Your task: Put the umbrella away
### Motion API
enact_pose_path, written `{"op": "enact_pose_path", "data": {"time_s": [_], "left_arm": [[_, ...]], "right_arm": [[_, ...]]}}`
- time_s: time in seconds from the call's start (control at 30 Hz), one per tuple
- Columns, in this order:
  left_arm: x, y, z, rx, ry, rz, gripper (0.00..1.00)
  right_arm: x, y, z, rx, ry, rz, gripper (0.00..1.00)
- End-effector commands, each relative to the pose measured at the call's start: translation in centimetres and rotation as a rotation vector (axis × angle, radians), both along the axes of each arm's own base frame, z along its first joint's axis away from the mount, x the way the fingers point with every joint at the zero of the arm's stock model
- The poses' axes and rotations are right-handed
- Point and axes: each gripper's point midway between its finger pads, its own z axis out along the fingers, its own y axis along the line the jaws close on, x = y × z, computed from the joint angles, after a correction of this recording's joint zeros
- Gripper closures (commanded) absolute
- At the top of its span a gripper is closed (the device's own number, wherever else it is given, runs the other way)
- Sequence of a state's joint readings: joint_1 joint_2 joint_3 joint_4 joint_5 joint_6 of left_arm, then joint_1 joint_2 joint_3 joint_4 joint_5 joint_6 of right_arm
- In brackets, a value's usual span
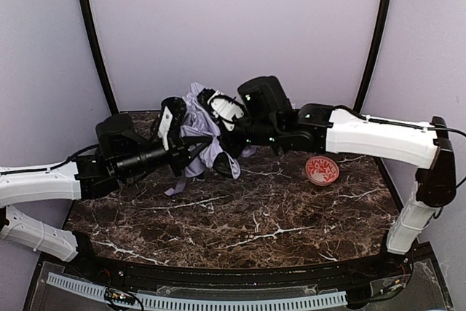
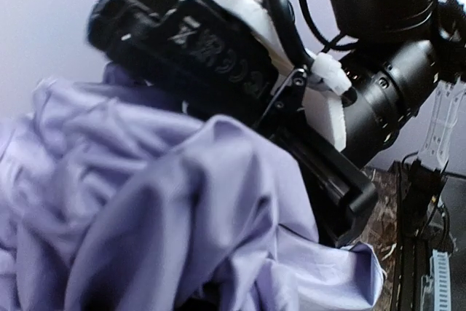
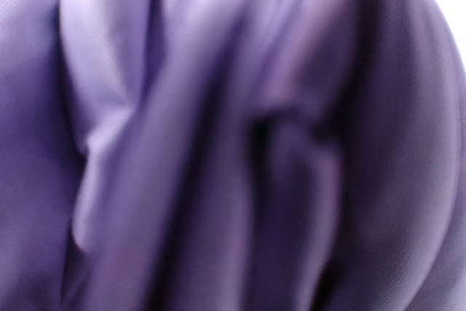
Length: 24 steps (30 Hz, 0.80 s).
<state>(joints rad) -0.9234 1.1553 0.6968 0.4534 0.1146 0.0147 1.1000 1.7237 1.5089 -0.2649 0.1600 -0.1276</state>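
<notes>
The umbrella (image 1: 206,152) is a crumpled bundle of pale lavender fabric with black lining, held up just left of the middle of the marble table (image 1: 255,223). A thin strap hangs from it toward the table. My left gripper (image 1: 183,140) reaches in from the left and clasps the bundle. My right gripper (image 1: 218,109) presses into it from the right and above. In the left wrist view the fabric (image 2: 182,202) hides my own fingers, and the right gripper (image 2: 218,56) lies across its top. The right wrist view shows only blurred fabric (image 3: 218,143).
A red-patterned bowl (image 1: 321,170) sits on the table to the right, under the right forearm. Curved black posts and a pale backdrop close off the back. A black rail runs along the near edge.
</notes>
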Motion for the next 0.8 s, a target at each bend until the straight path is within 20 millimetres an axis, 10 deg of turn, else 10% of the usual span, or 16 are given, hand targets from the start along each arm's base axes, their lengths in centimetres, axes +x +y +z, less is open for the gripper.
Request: {"op": "enact_pose_path", "data": {"time_s": [0.0, 0.1, 0.23, 0.43, 0.57, 0.77], "left_arm": [[-3.7, -0.1, 11.3, -0.131, -0.212, -0.152, 0.84], [-4.9, 0.7, 14.4, -0.174, -0.243, -0.181, 0.83], [-5.2, 1.1, 12.8, -0.180, -0.220, -0.182, 0.81], [-3.7, 0.4, 2.6, -0.158, 0.006, -0.131, 0.80], [-3.4, 1.1, -8.0, -0.154, 0.184, -0.098, 0.80], [-3.3, -1.3, -15.7, -0.022, 0.336, -0.159, 0.77]], "right_arm": [[-5.9, 0.7, 17.1, 0.373, -0.209, 0.255, 1.00], [-8.1, -0.5, 20.2, 0.508, -0.261, 0.338, 1.00], [-9.1, -0.6, 17.4, 0.503, -0.214, 0.375, 1.00], [-7.9, -1.6, 7.7, 0.371, 0.031, 0.226, 1.00], [-8.4, -3.7, -2.8, 0.363, 0.100, 0.175, 1.00], [-7.7, -4.6, -11.8, 0.278, 0.193, 0.083, 1.00]]}}
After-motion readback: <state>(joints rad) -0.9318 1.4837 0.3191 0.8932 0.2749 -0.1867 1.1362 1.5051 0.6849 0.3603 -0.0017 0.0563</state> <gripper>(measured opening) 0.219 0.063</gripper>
